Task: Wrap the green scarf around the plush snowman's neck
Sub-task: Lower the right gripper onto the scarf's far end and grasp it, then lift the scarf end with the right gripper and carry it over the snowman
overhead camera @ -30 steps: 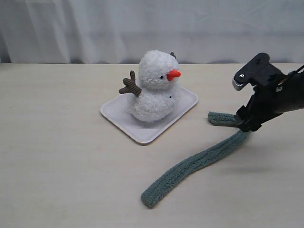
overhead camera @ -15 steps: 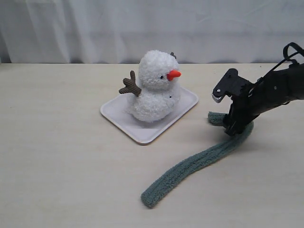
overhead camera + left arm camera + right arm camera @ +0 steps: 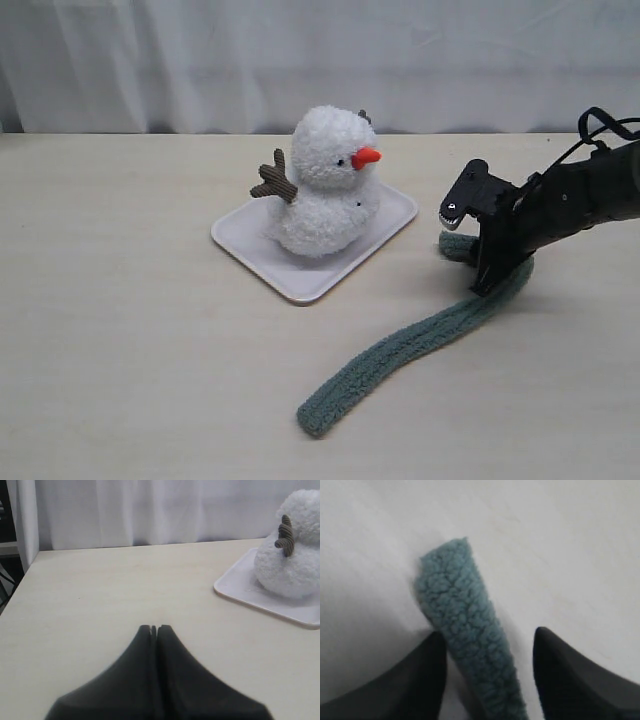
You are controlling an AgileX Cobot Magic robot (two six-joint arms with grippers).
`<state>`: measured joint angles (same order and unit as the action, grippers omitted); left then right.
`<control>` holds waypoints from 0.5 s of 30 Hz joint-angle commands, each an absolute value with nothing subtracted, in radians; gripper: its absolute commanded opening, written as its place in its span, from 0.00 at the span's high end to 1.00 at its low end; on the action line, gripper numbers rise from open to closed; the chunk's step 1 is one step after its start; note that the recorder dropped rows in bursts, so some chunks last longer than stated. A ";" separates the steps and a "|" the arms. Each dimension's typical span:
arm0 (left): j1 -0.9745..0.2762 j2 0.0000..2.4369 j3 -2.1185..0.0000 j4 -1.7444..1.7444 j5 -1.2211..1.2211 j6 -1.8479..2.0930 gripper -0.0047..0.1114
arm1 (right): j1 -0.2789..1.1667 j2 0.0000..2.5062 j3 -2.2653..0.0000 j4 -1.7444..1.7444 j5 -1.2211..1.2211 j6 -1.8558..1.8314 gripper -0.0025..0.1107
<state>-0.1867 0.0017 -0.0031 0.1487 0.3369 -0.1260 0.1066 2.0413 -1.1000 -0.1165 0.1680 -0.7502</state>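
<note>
2 claws: left claw (image 3: 154, 627) closed tight, right claw (image 3: 488, 632) parted astride green scarf (image 3: 452, 590); beige table (image 3: 120, 350), white curtain (image 3: 200, 60).

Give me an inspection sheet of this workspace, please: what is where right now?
Surface: pale wooden table.
Job's things: green scarf lies flat in a curve on the table; plush snowman sits upright on a white tray, snowman's neck bare.
Clutter: nothing seen.
Tools: left tool shut, empty, over bare table; right tool open, jaws either side of the scarf near one end.
Cables: black cable loops above the right arm.
Surroundings: white curtain behind the table.
</note>
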 commanded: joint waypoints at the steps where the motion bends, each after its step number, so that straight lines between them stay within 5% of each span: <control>1: -0.186 0.000 0.000 0.146 0.323 -0.127 0.96 | 0.107 2.057 -1.093 -0.120 0.202 -0.774 0.83; 3: -0.186 0.000 0.000 0.146 0.323 -0.127 0.96 | 0.107 2.051 -1.093 -0.120 0.205 -0.773 0.94; 15: -0.186 0.000 0.000 0.146 0.323 -0.127 0.96 | 0.107 1.777 -1.093 -0.045 0.207 -0.771 0.94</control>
